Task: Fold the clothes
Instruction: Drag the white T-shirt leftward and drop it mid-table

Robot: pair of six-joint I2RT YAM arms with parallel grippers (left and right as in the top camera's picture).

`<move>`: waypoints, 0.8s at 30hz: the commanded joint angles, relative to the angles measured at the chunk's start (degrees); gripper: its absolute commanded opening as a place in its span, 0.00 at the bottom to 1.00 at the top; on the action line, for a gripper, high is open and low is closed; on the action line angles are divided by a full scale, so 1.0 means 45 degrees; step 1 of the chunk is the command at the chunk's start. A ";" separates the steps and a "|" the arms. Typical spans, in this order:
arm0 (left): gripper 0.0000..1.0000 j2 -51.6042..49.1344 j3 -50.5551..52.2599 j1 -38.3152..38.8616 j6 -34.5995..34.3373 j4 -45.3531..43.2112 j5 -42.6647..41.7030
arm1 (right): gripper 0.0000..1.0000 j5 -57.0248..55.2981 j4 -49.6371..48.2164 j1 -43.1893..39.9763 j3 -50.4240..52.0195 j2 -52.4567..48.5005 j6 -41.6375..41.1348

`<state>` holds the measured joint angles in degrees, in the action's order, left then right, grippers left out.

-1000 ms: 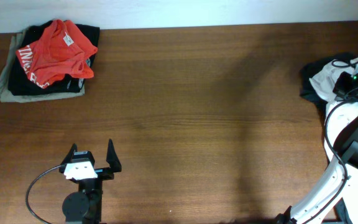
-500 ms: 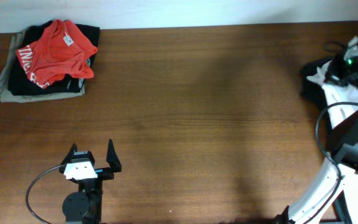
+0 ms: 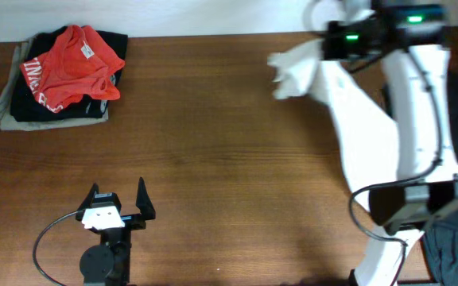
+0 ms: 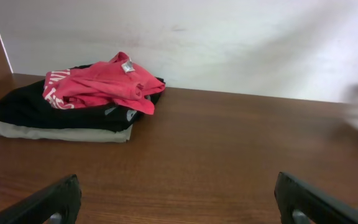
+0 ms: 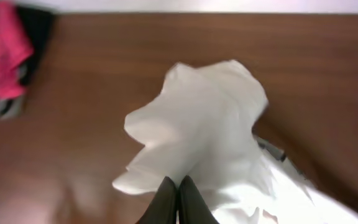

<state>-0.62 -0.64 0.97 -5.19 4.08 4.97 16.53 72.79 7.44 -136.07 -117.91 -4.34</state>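
**Item:** white T-shirt point(image 3: 291, 70), bunched, hanging from the right hand point(image 5: 178, 184) over the far right part of the desk point(image 3: 213, 143). Whether its lower cloth touches the wood cannot be told.

**Right hand:** fingers pinched fully together on a fold of the shirt.

**Left hand** point(image 3: 118, 192): spread wide, holding nothing, at the near left.

**Also present:** red garment point(image 3: 70, 67) atop a black garment point(image 3: 102, 110), stacked in the far left corner.

**Step in hand, by judgement:** bringing the shirt to the bare middle for spreading; no fold made yet.

**Next move, by judgement:** lowering the shirt flat, with the left hand staying still.
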 commanded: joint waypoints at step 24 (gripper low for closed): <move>0.99 0.0063 0.0029 -0.0068 0.0214 0.0058 0.0097 | 0.95 -0.3750 0.2744 0.3716 -0.1326 -0.2074 -0.1909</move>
<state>-0.62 -0.64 0.97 -5.19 4.08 4.97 3.86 80.93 30.28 -140.20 -130.52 -12.73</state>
